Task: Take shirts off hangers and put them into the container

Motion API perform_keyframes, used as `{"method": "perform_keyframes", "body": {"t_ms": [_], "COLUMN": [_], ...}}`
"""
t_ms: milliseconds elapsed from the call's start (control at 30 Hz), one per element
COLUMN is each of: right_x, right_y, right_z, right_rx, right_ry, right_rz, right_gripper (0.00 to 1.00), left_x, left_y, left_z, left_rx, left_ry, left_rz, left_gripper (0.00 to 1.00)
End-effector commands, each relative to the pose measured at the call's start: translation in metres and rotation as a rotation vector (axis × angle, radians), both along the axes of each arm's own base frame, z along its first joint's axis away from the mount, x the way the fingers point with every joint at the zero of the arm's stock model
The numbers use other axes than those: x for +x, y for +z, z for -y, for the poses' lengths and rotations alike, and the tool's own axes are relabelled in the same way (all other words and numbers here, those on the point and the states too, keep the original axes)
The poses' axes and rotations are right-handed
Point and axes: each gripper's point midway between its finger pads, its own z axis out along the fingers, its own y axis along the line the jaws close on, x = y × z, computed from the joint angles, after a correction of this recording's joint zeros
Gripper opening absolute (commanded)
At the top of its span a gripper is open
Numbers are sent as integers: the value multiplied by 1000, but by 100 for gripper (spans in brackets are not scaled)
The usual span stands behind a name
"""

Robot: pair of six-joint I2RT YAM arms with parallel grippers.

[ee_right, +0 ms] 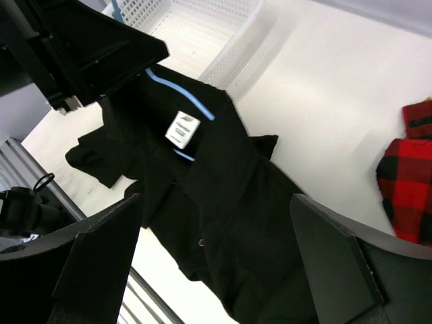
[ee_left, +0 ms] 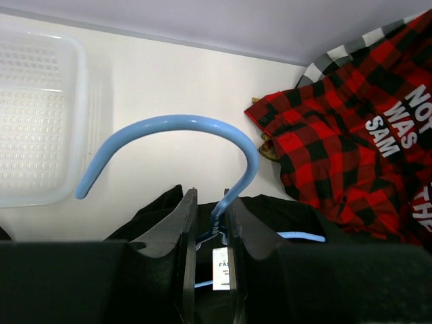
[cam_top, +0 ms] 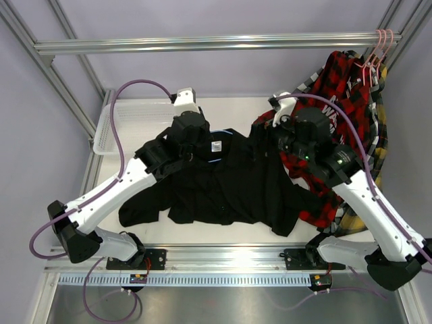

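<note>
A: "So, where's the plain black cloth shirt [cam_top: 229,182]?"
B: "Beside the slotted white plastic basket [cam_top: 101,135]. Left gripper [ee_left: 209,202] clamps the neck of its slim light-blue hanger [ee_left: 175,125]; right gripper [ee_right: 216,202] gapes above. Better pin cloth before pulling."

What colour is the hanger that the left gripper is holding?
Light blue. The hanger shows best in the left wrist view, clamped in the left gripper.

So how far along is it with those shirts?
Nothing finished: the white basket shows no shirts. In hand: the left gripper pinches the blue hanger inside the black shirt on the table, the right gripper open above it. Remaining: the red plaid shirt and others on pink hangers.
</note>
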Motion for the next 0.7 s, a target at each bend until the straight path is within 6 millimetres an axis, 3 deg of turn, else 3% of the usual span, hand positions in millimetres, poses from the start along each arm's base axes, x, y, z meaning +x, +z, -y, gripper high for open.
{"method": "perform_keyframes", "body": {"t_ms": [0, 100, 133, 400, 533, 633, 667], "right_x": [10, 21, 19, 31, 33, 36, 37], "right_y": [-20, -30, -35, -76, -95, -101, -103], "right_z": [-16, -23, -35, -50, -45, -38, -36], "right_rx": [-4, -6, -11, -87, -110, -141, -150], "right_ry": [-113, -216, -223, -388, -461, -501, -517], "right_rz": [-58, -68, -85, -169, -209, -203, -202], "right_gripper": [100, 99, 99, 98, 85, 58, 42], "left_x": [13, 14, 14, 10, 6, 3, 2], "left_y": [27, 21, 21, 17, 15, 13, 9], "left_z": [4, 8, 8, 4, 0, -6, -7], "left_rx": [-104, -97, -95, -86, -74, -68, -62], "left_ry": [93, 100, 103, 111, 113, 119, 121], "left_rz": [70, 59, 58, 48, 40, 38, 32], "left_gripper": [0, 0, 0, 0, 0, 0, 0]}}
